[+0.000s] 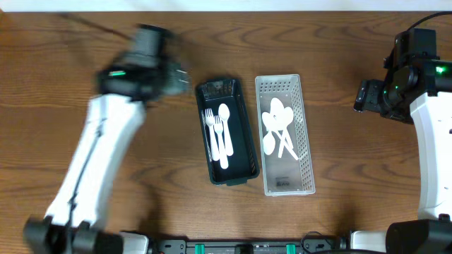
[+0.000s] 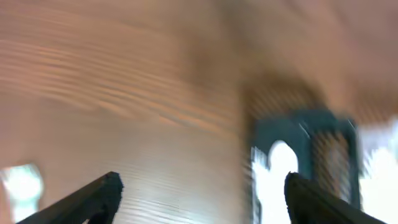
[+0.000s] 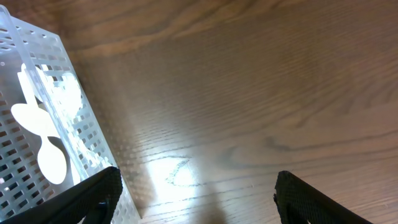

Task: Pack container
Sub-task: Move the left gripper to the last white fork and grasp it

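Observation:
A dark green container (image 1: 227,132) stands mid-table and holds white plastic forks and a spoon (image 1: 219,134). Beside it on the right is a white perforated basket (image 1: 284,134) with white spoons (image 1: 277,127). My left gripper (image 1: 182,77) is open and empty, just left of the container's far end; its wrist view is blurred and shows the container (image 2: 298,162) at the right, by the right finger. My right gripper (image 1: 361,95) is open and empty, right of the basket. Its wrist view shows the basket (image 3: 37,124) at the left and the fingers (image 3: 196,186) over bare wood.
The wooden table (image 1: 113,42) carries the two containers and a white object at the left. The arm bases stand at the front edge, left and right.

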